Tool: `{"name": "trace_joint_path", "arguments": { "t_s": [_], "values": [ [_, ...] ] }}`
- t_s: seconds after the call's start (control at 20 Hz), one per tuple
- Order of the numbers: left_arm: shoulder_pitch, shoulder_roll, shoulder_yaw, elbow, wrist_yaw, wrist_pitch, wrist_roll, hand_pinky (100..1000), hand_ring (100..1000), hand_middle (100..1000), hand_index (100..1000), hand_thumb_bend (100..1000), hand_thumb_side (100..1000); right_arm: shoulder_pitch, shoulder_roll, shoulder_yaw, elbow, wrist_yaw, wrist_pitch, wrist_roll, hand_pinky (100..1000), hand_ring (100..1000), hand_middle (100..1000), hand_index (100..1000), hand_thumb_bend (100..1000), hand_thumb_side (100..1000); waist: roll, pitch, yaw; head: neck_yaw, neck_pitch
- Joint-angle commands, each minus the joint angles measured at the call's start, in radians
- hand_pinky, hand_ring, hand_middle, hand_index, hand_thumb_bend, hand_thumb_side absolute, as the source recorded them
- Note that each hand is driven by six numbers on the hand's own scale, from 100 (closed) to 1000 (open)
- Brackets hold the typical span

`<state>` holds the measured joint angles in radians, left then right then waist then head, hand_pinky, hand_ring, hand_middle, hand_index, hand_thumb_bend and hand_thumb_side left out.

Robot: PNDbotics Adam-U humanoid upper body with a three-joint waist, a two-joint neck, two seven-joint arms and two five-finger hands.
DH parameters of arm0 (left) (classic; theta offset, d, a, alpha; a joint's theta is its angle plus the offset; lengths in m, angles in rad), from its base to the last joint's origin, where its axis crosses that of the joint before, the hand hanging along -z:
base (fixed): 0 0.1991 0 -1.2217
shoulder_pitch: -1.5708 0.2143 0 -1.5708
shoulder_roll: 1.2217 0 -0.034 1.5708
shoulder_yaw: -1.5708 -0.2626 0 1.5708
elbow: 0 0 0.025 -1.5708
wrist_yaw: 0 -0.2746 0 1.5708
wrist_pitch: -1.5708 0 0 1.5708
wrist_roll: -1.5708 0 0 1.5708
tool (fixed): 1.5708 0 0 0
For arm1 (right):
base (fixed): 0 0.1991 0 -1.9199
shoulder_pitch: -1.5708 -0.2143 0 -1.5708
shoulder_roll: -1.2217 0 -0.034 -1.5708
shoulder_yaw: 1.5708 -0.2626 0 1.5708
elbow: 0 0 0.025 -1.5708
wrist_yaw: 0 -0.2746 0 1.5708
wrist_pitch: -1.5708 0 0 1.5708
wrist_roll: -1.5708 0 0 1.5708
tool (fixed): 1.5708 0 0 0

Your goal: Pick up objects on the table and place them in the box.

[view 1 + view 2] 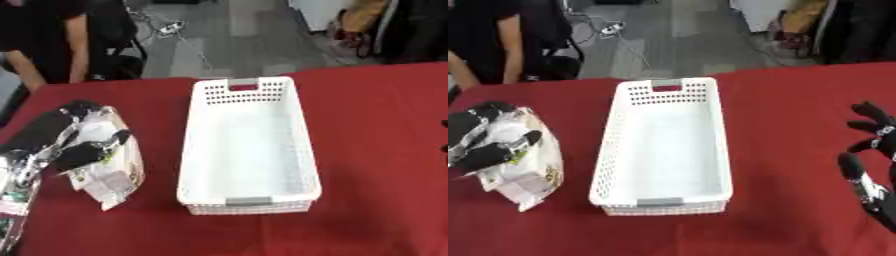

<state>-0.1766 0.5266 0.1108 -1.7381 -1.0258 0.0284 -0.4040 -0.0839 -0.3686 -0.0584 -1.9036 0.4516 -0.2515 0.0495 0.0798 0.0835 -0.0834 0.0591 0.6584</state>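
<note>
Nearest us, our right hand (868, 165) rests idle at the right edge of the red tablecloth (789, 110), its black fingers spread and holding nothing. To the left, our left hand (74, 142) has fingers and thumb curled round a crinkled white plastic packet with printed edges (109, 170), which lies on the cloth just beside the white perforated plastic box (249, 145). The box stands mid-table with nothing in it, its grey-handled ends pointing near and far.

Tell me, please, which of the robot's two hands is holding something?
The left hand, at the table's left side, has its fingers curled round a pale crinkly packet; the right hand is open, holding nothing.
</note>
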Motion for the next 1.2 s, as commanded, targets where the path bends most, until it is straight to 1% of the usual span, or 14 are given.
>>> {"name": "trace_joint_path", "arguments": {
  "t_s": [0.05,0.45,0.6,0.65,0.7,0.75,0.85,0.9,0.95,1.0,1.05,1.1,1.15,1.2],
  "values": [
    [0.005,0.050,-0.009,0.005,-0.009,-0.016,-0.011,882,878,903,946,1000,949,-0.014,-0.023,-0.002,-0.011,-0.001,-0.002,0.003,551,797,886,1000,513,931,0.000,-0.011,0.000,0.004,-0.011],
    [0.005,0.064,-0.035,0.042,-0.011,-0.048,-0.043,821,811,821,922,1000,842,-0.016,-0.023,0.000,-0.011,-0.002,-0.003,0.005,551,797,886,1000,514,930,-0.001,-0.010,-0.002,0.006,-0.015],
    [0.001,0.063,-0.040,0.053,-0.013,-0.057,-0.045,789,746,755,885,1000,742,-0.015,-0.022,0.000,-0.011,-0.002,-0.003,0.005,551,797,886,1000,514,930,-0.001,-0.010,-0.003,0.007,-0.015],
    [-0.001,0.064,-0.041,0.054,-0.014,-0.058,-0.043,762,706,723,863,883,677,-0.015,-0.022,0.000,-0.011,-0.002,-0.003,0.005,551,797,886,1000,514,930,-0.001,-0.010,-0.003,0.007,-0.015],
    [-0.003,0.063,-0.042,0.055,-0.014,-0.056,-0.036,726,647,678,831,673,596,-0.015,-0.022,-0.001,-0.011,-0.002,-0.003,0.005,551,797,886,1000,514,930,-0.001,-0.010,-0.003,0.007,-0.016],
    [-0.004,0.063,-0.043,0.055,-0.013,-0.054,-0.028,710,619,658,815,592,561,-0.015,-0.022,-0.001,-0.011,-0.002,-0.003,0.005,551,797,886,1000,514,930,-0.001,-0.010,-0.003,0.007,-0.017],
    [-0.009,0.058,-0.043,0.050,-0.005,-0.047,0.003,595,508,582,734,204,407,-0.015,-0.022,-0.001,-0.011,-0.002,-0.003,0.004,551,797,886,1000,515,930,-0.002,-0.010,-0.002,0.006,-0.019],
    [-0.010,0.056,-0.045,0.047,0.002,-0.045,0.021,554,481,558,702,100,374,-0.015,-0.022,-0.001,-0.012,-0.002,-0.003,0.005,551,797,886,1000,515,929,-0.002,-0.009,-0.002,0.007,-0.019],
    [-0.011,0.054,-0.048,0.047,0.009,-0.045,0.037,544,474,551,694,100,367,-0.015,-0.022,-0.001,-0.012,-0.002,-0.003,0.005,551,797,886,1000,515,929,-0.002,-0.009,-0.002,0.007,-0.019],
    [-0.012,0.052,-0.050,0.047,0.018,-0.045,0.053,452,401,485,588,100,338,-0.015,-0.022,-0.001,-0.012,-0.002,-0.003,0.005,551,797,886,1000,515,930,-0.003,-0.009,-0.002,0.007,-0.020],
    [-0.012,0.051,-0.052,0.048,0.029,-0.045,0.069,403,366,456,542,100,328,-0.015,-0.022,-0.001,-0.012,-0.002,-0.003,0.005,551,797,886,1000,515,930,-0.003,-0.009,-0.002,0.008,-0.020],
    [-0.013,0.050,-0.055,0.051,0.043,-0.047,0.084,351,330,424,505,100,296,-0.015,-0.022,-0.001,-0.012,-0.002,-0.003,0.005,551,797,886,1000,515,930,-0.003,-0.009,-0.002,0.008,-0.021],
    [-0.014,0.049,-0.057,0.053,0.057,-0.051,0.097,351,330,424,505,100,296,-0.015,-0.021,-0.002,-0.012,-0.002,-0.003,0.005,551,797,886,1000,515,930,-0.003,-0.009,-0.002,0.008,-0.022],
    [-0.016,0.049,-0.058,0.056,0.071,-0.053,0.111,219,241,341,403,100,310,-0.015,-0.021,-0.002,-0.012,-0.003,-0.003,0.005,551,798,886,1000,515,929,-0.003,-0.009,-0.002,0.008,-0.023]
  ]
}}
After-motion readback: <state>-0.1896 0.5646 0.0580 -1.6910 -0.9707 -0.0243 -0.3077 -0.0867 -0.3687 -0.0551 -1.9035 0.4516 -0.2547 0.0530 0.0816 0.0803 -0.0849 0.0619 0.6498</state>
